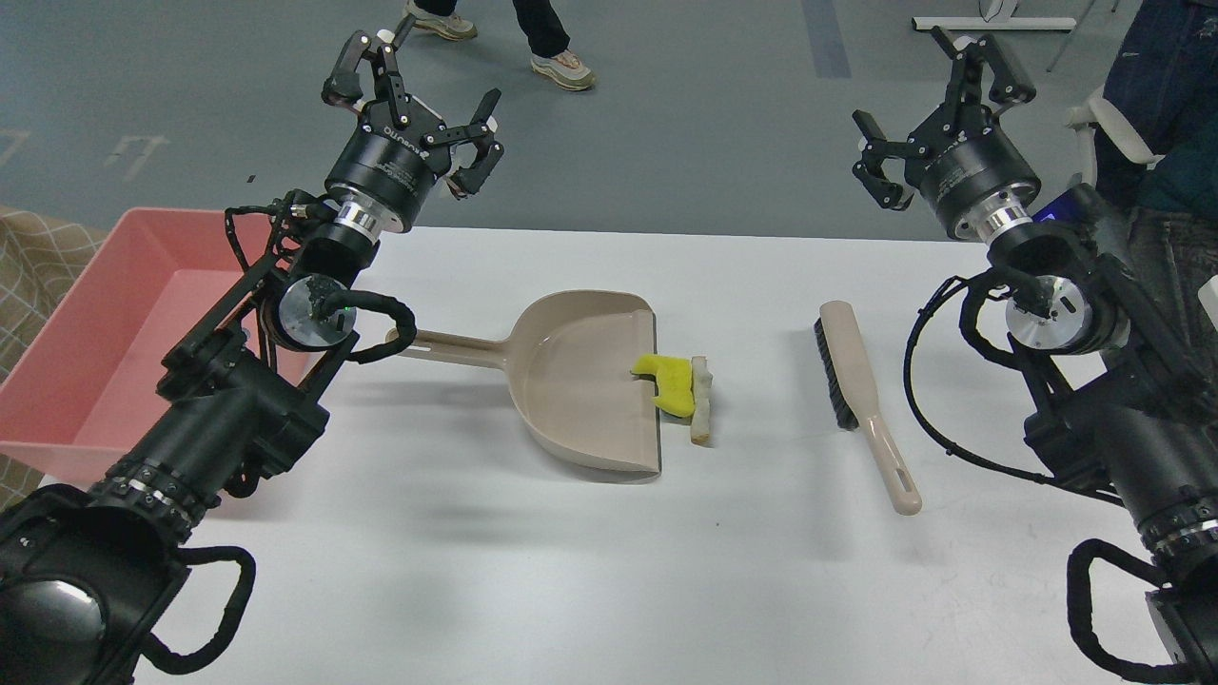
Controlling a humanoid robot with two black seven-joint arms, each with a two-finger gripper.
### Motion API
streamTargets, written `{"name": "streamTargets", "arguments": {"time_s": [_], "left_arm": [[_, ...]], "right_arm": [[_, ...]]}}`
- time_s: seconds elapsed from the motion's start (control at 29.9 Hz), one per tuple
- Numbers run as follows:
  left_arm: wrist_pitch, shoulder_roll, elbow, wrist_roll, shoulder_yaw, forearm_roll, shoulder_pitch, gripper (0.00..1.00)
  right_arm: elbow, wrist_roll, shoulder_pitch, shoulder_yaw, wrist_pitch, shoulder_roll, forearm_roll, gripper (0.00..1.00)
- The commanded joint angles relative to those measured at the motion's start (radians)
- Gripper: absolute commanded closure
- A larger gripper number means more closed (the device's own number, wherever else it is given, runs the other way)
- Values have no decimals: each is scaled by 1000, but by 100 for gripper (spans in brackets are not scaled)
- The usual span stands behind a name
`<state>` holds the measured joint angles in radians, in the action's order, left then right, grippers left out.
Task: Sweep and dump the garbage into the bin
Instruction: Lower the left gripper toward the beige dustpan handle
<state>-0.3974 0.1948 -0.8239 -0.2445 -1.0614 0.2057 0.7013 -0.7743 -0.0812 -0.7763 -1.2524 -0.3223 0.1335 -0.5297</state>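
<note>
The garbage lies at the open lip of a beige dustpan (pixel 580 381): a yellow notched chunk (pixel 669 381) half over the lip, and an off-white stick (pixel 701 399) on the table just right of it. The pink bin (pixel 67 323) stands at the table's left edge, partly hidden by my left arm. A beige brush (pixel 861 400) with black bristles lies right of the garbage. My left gripper (pixel 419 95) is raised behind the table's far edge, open and holding nothing. Up at the far right, my right gripper (pixel 937 100) is also open and holds nothing.
The white table (pixel 533 571) carries only the dustpan, garbage and brush. The dustpan's handle (pixel 447 347) points left toward my left arm. A person's feet (pixel 561 67) are on the grey floor beyond the table, and another person stands at the far right.
</note>
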Motion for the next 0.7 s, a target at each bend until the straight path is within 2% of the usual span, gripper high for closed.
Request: {"name": "streamTargets", "arguments": {"time_s": [0.0, 0.47, 0.67], "left_arm": [[0, -6, 2, 4, 1, 1, -2, 1], [-11, 54, 39, 11, 40, 9, 27, 1], [-50, 75, 46, 10, 40, 12, 26, 1]], "right_arm": [[16, 3, -21, 13, 0, 9, -1, 0], [21, 6, -66, 96, 26, 58, 0, 0], [1, 5, -61, 136, 16, 77, 2, 0]]}}
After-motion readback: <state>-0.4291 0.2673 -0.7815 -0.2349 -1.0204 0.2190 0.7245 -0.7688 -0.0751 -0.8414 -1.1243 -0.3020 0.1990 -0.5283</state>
